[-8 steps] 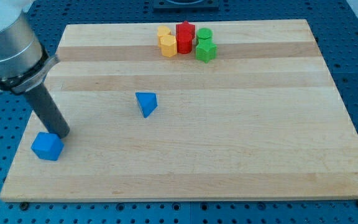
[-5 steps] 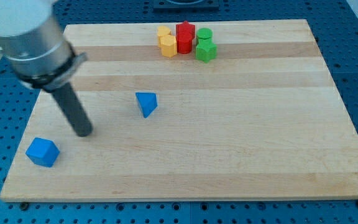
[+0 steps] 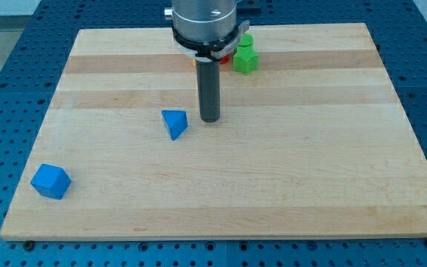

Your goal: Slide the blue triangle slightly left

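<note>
Since my tip (image 3: 210, 119) sits just right of the blue triangle (image 3: 174, 123), this light, rigid block should slide easily if pushed on its right face; no gripper exists.

A wide, round, grey metal housing with a lighter rim narrows into a straight, dark charcoal cylindrical rod. The rod is smooth and unmarked, with a faint sheen along its length, ending bluntly at my tip (image 3: 210, 119).
</note>
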Motion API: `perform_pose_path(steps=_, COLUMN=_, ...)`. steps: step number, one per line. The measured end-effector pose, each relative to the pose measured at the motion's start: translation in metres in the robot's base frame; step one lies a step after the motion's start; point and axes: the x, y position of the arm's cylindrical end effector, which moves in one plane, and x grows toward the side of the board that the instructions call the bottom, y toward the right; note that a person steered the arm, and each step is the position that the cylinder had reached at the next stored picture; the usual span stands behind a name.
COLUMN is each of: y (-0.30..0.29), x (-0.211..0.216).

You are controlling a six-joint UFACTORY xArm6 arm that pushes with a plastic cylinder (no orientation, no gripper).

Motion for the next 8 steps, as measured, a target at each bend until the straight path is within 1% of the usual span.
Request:
perform_pose_path(steps=4, y=-0.042, x=0.003)
perform_pose_path(steps=5, y=-0.055, x=0.01)
perform_pose_path(steps=6, y=-0.071, x=0.026)
perform_pose_path(steps=8, y=-0.114, x=0.031)
